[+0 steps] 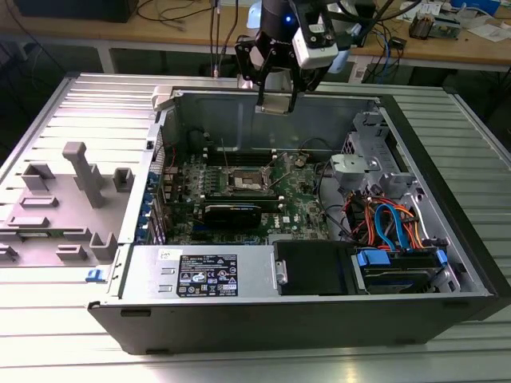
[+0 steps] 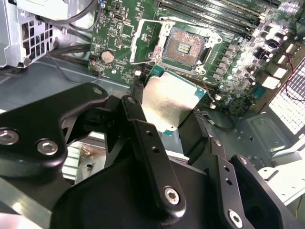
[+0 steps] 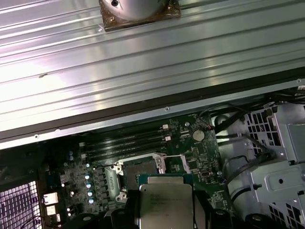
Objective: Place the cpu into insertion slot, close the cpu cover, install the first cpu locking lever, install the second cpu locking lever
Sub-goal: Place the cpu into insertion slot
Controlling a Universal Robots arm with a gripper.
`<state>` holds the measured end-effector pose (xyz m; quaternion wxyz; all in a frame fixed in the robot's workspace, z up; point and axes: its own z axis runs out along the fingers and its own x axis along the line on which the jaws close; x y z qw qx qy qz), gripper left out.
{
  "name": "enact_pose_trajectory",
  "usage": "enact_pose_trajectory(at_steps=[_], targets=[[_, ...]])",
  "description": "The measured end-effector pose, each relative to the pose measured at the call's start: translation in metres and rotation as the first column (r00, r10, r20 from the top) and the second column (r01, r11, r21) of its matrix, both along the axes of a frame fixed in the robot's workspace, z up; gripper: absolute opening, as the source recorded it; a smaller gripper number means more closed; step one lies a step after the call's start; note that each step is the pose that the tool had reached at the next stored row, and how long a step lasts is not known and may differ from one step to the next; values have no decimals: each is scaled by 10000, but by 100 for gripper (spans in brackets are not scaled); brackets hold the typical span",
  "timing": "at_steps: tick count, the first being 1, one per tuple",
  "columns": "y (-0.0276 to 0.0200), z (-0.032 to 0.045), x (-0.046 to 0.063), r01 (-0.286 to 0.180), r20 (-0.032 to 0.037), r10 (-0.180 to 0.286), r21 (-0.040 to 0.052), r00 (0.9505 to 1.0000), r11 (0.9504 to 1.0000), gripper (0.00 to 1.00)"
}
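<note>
Over motherboard (image 1: 302, 204): end effector (image 1: 277, 106) (around cpu (image 2: 169, 102))

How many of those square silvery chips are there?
1. The cpu sits clamped in the tool, above the open case; the insertion slot lies bare. Others could be hidden.

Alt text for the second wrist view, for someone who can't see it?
The gripper holds the cpu by its edges, grey top showing. Beyond it, on the green circuit board, the insertion slot lies uncovered, contacts exposed.

Ribbed metal table (image 1: 239, 369) carries open computer case (image 1: 279, 323), grey fixture (image 1: 64, 215).
</note>
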<state>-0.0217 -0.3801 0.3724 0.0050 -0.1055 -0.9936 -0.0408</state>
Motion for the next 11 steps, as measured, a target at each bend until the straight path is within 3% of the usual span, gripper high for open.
enact_pose_trajectory(at_steps=[7,11], targets=[[-51,-17,0,35,0,-35,-2,10000,10000,54],[-54,-41,2,439,-1,-439,-5,9990,9990,54]])
